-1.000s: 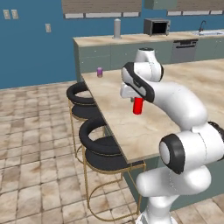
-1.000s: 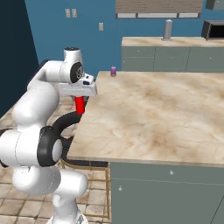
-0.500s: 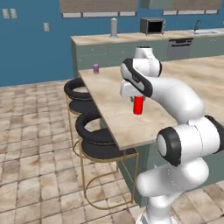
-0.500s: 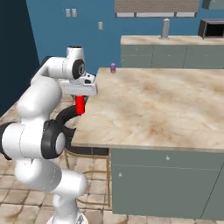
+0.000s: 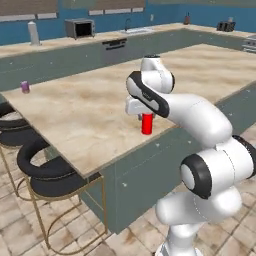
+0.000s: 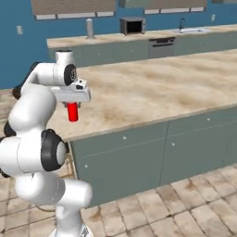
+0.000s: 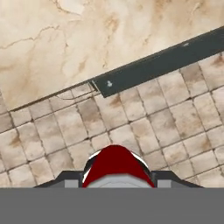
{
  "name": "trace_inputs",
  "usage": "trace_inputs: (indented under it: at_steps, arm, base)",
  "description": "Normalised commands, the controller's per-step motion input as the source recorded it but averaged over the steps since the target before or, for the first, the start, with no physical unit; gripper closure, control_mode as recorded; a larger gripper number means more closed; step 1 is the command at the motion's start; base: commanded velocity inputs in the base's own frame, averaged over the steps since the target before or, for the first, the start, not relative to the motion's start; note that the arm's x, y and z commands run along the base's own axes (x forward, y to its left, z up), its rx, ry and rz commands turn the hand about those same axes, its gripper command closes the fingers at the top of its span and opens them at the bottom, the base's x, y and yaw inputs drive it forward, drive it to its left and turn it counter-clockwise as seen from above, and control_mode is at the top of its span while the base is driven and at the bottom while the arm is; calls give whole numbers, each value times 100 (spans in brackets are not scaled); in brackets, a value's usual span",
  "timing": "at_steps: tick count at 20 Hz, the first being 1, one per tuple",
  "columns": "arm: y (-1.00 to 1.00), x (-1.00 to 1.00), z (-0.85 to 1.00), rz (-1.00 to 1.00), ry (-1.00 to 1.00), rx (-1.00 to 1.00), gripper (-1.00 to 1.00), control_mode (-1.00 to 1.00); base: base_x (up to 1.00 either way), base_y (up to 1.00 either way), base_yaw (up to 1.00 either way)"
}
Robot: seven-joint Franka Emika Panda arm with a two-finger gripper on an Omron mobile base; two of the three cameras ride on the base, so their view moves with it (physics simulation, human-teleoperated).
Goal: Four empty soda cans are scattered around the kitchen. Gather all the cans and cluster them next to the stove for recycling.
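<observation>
The gripper (image 5: 146,116) is clamped on the red soda can (image 5: 147,124), holding it upright above the near edge of the marble island counter (image 5: 85,115). A purple-pink soda can (image 5: 24,87) stands at the counter's far corner, well apart from the red one, above the black stools (image 5: 42,170).

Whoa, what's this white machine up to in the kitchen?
The robot arm is carrying a red soda can, clamped upright in its gripper over the edge of the marble island counter. It is collecting empty cans to group beside the stove. A purple-pink can stands at the counter's far corner, not yet collected. A microwave sits on the back counter.
</observation>
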Motion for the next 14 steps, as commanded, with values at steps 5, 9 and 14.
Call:
trace_inputs:
  at_steps: [5,9,14]
  arm:
    - [0,0,0,0,0,0,100,100]
    - [0,0,0,0,0,0,100,100]
    - [0,0,0,0,0,0,100,100]
  base:
    - [0,-30,-83]
    - [0,-40,-81]
    - [2,-40,-77]
